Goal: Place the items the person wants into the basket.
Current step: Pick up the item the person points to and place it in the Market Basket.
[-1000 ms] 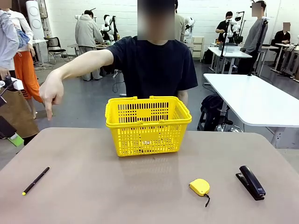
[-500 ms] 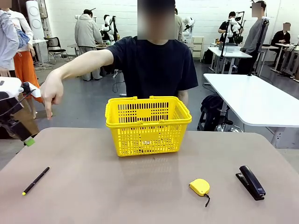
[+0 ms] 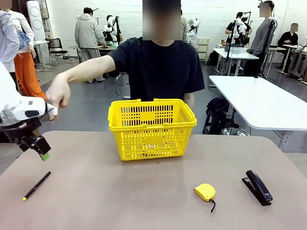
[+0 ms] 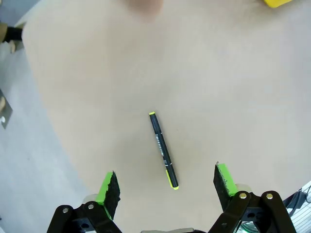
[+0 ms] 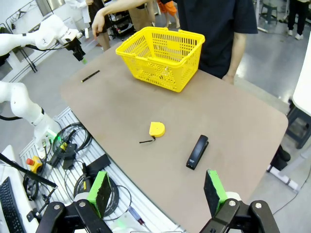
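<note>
The left gripper (image 4: 165, 174) hangs with jaws wide open over the thin black pen (image 3: 37, 185) lying at lower left of the front view, the right gripper (image 5: 158, 183) is likewise open, and the yellow basket (image 3: 151, 128) stands at centre frame.

bright even overhead light, soft shadows, wide-angle distortion.
</note>
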Robot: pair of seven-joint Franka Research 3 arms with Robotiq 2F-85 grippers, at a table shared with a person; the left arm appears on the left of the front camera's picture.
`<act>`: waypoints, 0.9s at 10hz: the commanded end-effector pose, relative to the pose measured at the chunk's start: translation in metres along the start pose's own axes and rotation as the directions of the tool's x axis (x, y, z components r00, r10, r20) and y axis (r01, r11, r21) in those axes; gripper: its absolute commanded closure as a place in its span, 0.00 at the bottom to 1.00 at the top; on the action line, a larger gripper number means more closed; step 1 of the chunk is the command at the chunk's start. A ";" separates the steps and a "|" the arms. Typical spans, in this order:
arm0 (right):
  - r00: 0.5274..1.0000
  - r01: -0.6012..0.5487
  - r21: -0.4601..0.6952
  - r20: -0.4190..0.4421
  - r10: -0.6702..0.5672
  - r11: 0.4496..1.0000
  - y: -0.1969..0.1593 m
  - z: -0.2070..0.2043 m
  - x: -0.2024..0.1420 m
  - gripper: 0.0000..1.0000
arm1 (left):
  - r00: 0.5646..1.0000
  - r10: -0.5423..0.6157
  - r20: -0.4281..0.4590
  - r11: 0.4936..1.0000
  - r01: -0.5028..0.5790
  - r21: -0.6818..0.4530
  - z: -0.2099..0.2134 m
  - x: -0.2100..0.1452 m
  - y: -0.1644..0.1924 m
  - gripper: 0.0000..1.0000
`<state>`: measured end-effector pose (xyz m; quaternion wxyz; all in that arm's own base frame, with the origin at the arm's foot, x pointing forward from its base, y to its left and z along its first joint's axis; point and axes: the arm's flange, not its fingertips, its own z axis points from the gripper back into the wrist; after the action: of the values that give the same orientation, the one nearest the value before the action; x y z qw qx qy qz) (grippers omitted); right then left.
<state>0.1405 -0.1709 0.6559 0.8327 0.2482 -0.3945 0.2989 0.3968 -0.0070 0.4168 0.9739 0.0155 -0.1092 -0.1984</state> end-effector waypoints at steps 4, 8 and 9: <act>1.000 -0.005 0.008 0.002 0.005 1.000 0.000 -0.001 0.000 0.00 | 0.999 0.024 -0.034 0.999 -0.023 0.032 -0.059 -0.083 -0.037 0.00; 1.000 -0.005 0.008 0.002 0.005 1.000 0.000 -0.001 0.000 0.00 | 0.999 0.019 -0.045 1.000 -0.018 0.012 -0.082 -0.095 -0.032 0.00; 1.000 -0.005 0.008 0.002 0.005 1.000 0.000 -0.001 0.000 0.00 | 0.999 0.024 -0.044 1.000 -0.024 0.006 -0.084 -0.097 -0.032 0.00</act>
<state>0.1405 -0.1709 0.6559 0.8328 0.2482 -0.3945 0.2989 0.4145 -0.0065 0.3581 0.9791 0.0158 -0.0710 -0.1901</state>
